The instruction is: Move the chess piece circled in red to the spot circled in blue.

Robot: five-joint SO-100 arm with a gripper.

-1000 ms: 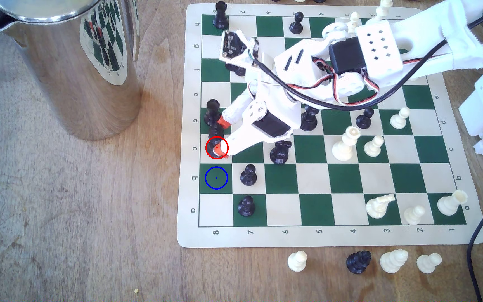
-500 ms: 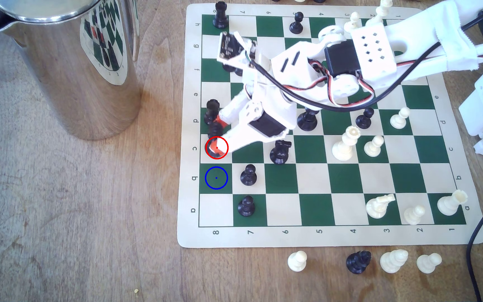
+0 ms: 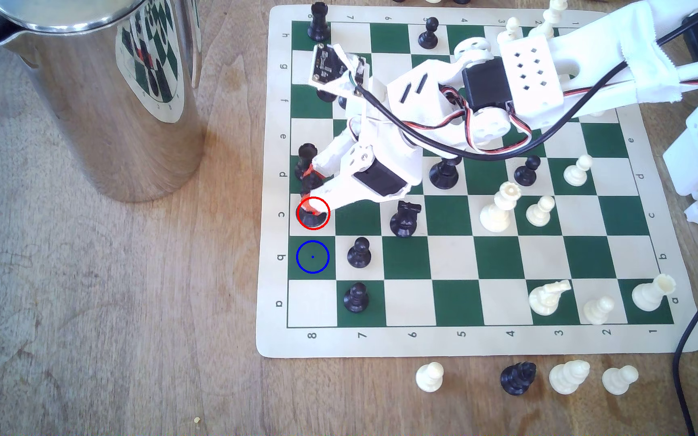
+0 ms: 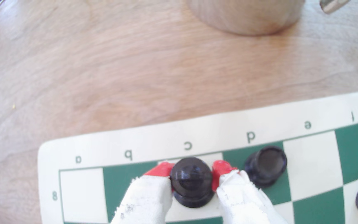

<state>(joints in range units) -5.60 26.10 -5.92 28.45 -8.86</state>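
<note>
Red-tipped gripper [image 4: 192, 175] sits clamped on the black chess piece [image 4: 191, 178], one finger [image 4: 159, 170] against each side of its head in the wrist view. That piece stands upright on the cream c8 square inside the red circle [image 3: 313, 213], its base on the board. Just beside it on d8 stands the black rook [image 3: 306, 159]. The blue-circled square [image 3: 313, 256], b8, lies one square away, on the side opposite the rook; it is bare.
</note>
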